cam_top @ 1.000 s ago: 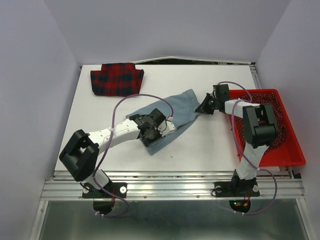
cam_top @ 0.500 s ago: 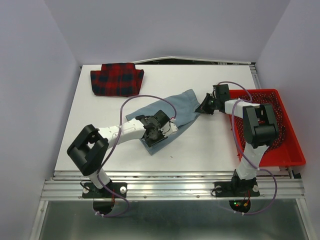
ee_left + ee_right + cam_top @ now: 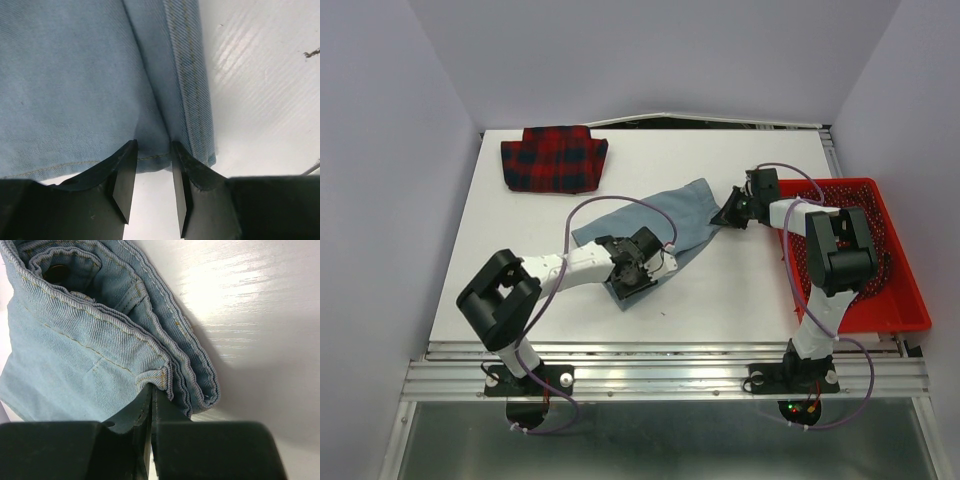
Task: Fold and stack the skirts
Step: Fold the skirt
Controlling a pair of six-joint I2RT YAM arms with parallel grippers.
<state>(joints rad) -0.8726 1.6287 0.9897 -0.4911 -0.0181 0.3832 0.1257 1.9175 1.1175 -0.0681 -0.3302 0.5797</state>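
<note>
The light blue-grey denim skirt (image 3: pixel 685 215) lies stretched across the middle of the table. Its fabric (image 3: pixel 75 80) fills about half of the left wrist view. My left gripper (image 3: pixel 628 283) is at the skirt's near corner. It is open (image 3: pixel 154 147), with the hem lying slack at the fingertips and white table showing between the fingers. My right gripper (image 3: pixel 728 215) is shut (image 3: pixel 151 390) on the far end of this skirt (image 3: pixel 85 340), pinching a seam of the bunched waistband. The red-and-navy plaid skirt (image 3: pixel 555 160) lies folded at the back left, away from both grippers.
A red plastic basket (image 3: pixel 900 290) stands at the right edge of the table, beside the right arm. Purple cables loop over both arms. Grey walls close in the table on three sides.
My left gripper has come down at the skirt's near corner and its jaws have widened, letting the cloth go. The right arm has not moved.
</note>
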